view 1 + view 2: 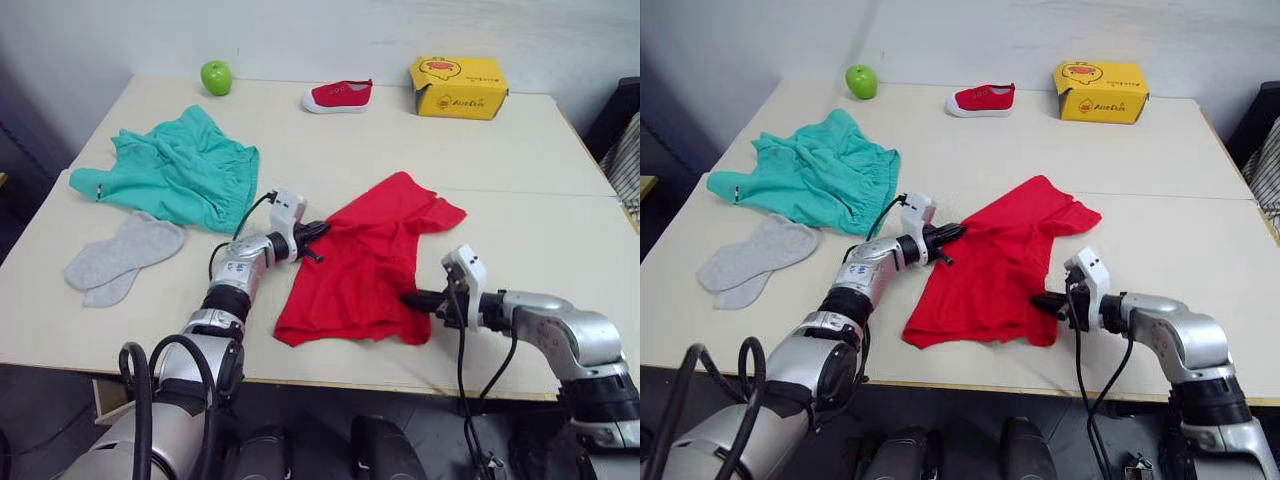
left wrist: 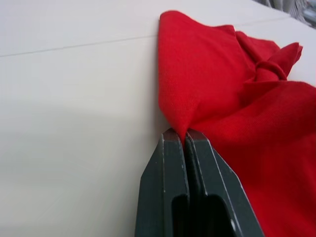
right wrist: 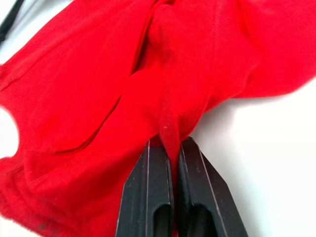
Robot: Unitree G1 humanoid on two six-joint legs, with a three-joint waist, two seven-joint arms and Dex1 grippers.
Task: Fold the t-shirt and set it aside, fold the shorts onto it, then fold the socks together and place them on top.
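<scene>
Pale table [image 1: 520,150] holds the t-shirt [image 1: 365,265] near its front edge — left gripper [image 1: 318,234] and right gripper [image 1: 412,299] fingers pinched shut on opposite edges, seemingly readying a fold.

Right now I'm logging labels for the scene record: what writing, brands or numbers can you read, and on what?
Yellow box: a printed logo and a line of lettering on its front, too small and blurred to read.
T-shirt, shorts, socks, red shoe: no text visible.

t-shirt [image 1: 365,262]: matt red knit cloth | table [image 1: 520,150]: smooth matt
</scene>
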